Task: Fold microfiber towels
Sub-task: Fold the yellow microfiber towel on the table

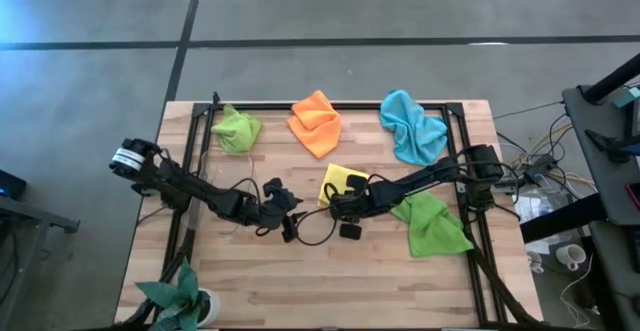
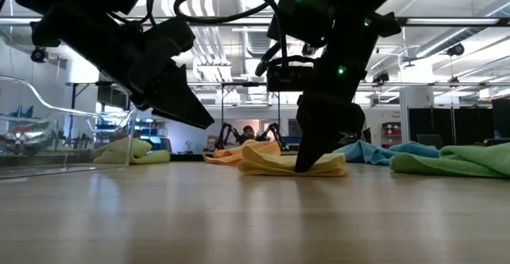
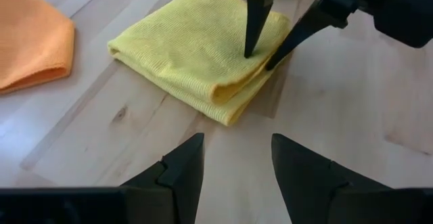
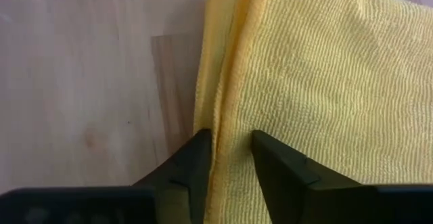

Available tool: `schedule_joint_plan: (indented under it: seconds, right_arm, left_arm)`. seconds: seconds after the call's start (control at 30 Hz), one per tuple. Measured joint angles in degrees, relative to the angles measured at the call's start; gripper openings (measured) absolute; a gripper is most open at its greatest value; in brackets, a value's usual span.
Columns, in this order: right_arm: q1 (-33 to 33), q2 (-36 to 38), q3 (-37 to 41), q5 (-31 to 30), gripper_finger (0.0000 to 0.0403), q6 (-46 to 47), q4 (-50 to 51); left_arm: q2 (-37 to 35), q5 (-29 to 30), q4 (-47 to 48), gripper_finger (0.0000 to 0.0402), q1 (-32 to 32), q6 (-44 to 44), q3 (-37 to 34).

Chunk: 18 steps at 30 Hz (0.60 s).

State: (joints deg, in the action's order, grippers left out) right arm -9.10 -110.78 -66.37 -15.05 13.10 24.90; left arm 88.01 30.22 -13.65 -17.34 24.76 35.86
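Yellow towel (image 1: 343, 181), folded, fold edge apparently facing left gripper (image 3: 233, 158).

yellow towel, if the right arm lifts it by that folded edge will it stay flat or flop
The yellow towel would probably droop: it lies soft and folded, its rounded fold edge sagging onto the table. It looks light and thin, so it should lift easily. Its ribbed weave probably grips well, though the layers may slide apart where the right gripper straddles the edge.

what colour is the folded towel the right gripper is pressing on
Yellow. The folded microfiber towel under the right gripper shows best in the left wrist view.
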Motion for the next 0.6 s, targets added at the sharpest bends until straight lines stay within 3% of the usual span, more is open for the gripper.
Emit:
schedule_joint_plan:
  seconds: [0.37,0.6]
  right_arm:
    - [0.11,1.61,0.02,-0.02,0.0018,-0.07,0.14]
    - [0.04,2.31,-3.0,0.01,0.001,-1.28,4.99]
  left_arm:
    - [-0.02,0.0,0.02,0.0157,0.0,-0.16,0.02]
    - [-0.02,-0.03,0.08,0.0157,0.0,-0.2,0.07]
